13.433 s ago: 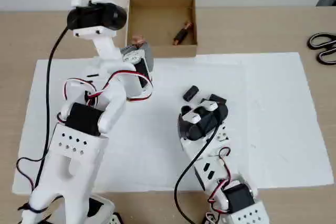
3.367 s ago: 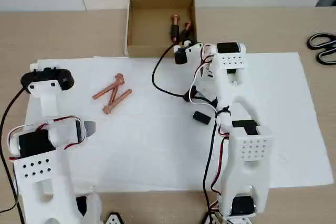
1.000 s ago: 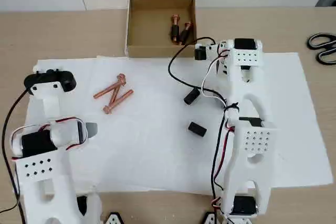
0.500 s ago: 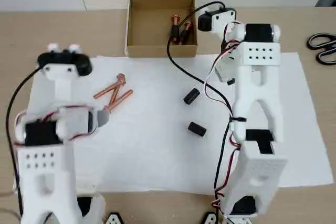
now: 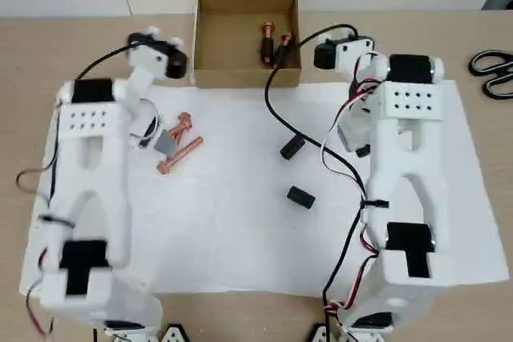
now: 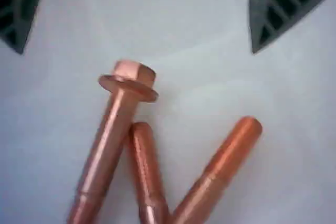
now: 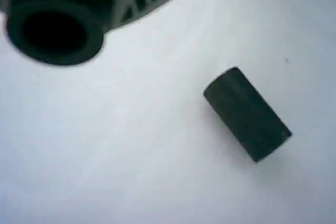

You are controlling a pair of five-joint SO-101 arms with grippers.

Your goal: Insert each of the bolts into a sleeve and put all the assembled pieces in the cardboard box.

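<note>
Item: bolt-and-sleeve assembly, part done. Cardboard box (image 5: 195,38) at the far edge of the worktop (image 5: 48,54), two assembled pieces (image 5: 275,44) lying inside it. Three bolts (image 6: 109,135) on the left of the white sheet (image 5: 240,238), bunched and touching. Two loose sleeves (image 5: 292,147) lie mid-sheet, apart from each other. Scissors (image 5: 493,70) at far right, unused. Left claw (image 6: 137,43): jaws spread wide, nothing between them, hanging right above the bolts. Right claw (image 5: 359,143): closed on a held sleeve (image 7: 52,31), its bore showing open in the right wrist view, to the right of the loose sleeves. Step in hand, by judgement: fetching a bolt for the held sleeve. Next move calls for lowering the left claw over a single shaft, best an outer one as the three crowd together, then lining it up with the bore. Change: half a second ago the left arm stood back near the sheet's left edge, and it has since stretched out over the bolts; bolts and loose sleeves unmoved
</note>
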